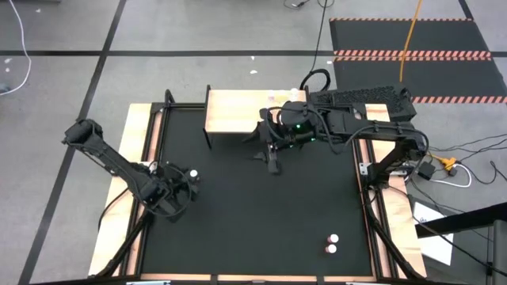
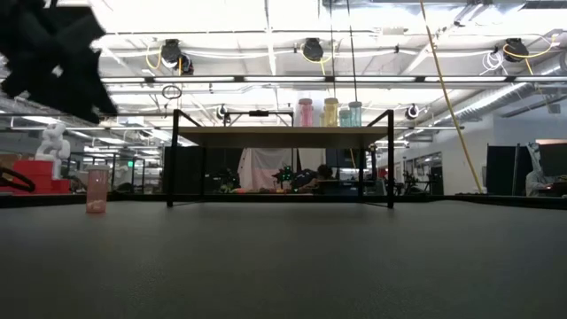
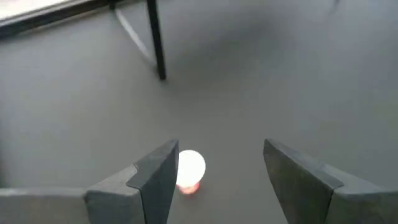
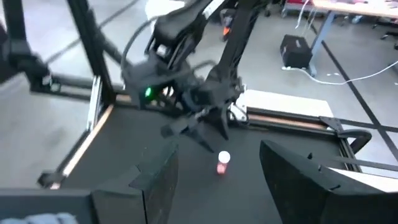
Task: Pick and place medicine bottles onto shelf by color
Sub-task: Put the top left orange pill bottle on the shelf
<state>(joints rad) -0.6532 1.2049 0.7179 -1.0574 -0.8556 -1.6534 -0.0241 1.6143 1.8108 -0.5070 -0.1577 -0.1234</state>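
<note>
Over at about eight o'clock on the black mat [image 1: 261, 206], the left gripper [image 1: 184, 184] hangs with its jaws spread wide and empty, a pink bottle [image 3: 188, 170] standing just by one finger. Up at twelve o'clock the right gripper [image 1: 273, 162] hovers beside the wooden shelf [image 1: 234, 111], also open, holding nothing. Four bottles [image 2: 330, 112] stand on the shelf. Two more bottles [image 1: 332, 243] sit at five o'clock.

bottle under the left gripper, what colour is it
Pink-red body with a white cap; the bottle shows best in the left wrist view, by the open left gripper.
</note>
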